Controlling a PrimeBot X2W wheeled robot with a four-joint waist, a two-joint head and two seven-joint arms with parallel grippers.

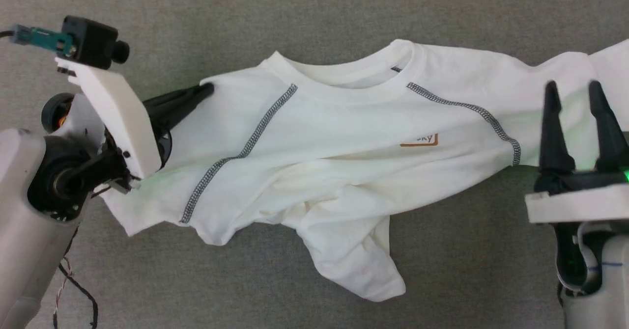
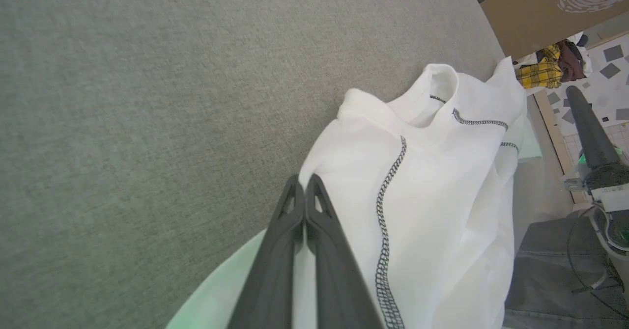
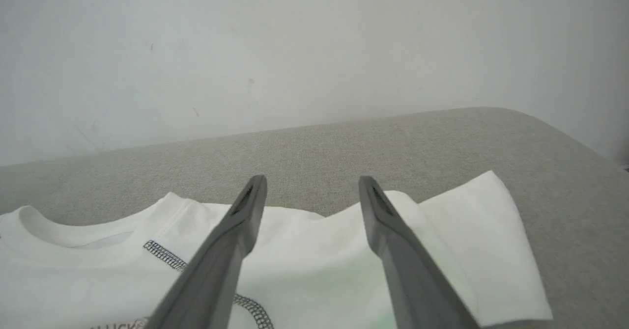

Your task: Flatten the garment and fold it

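**A:** White garment [image 1: 334, 137], pinched at its shoulder edge by left hand [image 2: 305, 185], fingers pressed together on the cloth. Flattening step, by the look.

**B:** Agreed. Right hand [image 1: 573, 89] spread wide, holding nothing, over the sleeve [image 3: 491, 250]. Needs lowering, then closing on that edge.

**A:** Then pulling apart. Bunched between the hands; bare grey tabletop [image 1: 147, 5] beyond the sleeve on the right, ample room.

Rumpled white garment [image 1: 334, 137] (chest up)

- A grey cloth-covered table [image 1: 314, 5] runs across the whole scene.
- A white shirt [image 1: 319, 132] lies rumpled on it, collar far, one sleeve stretched right, hem bunched near.
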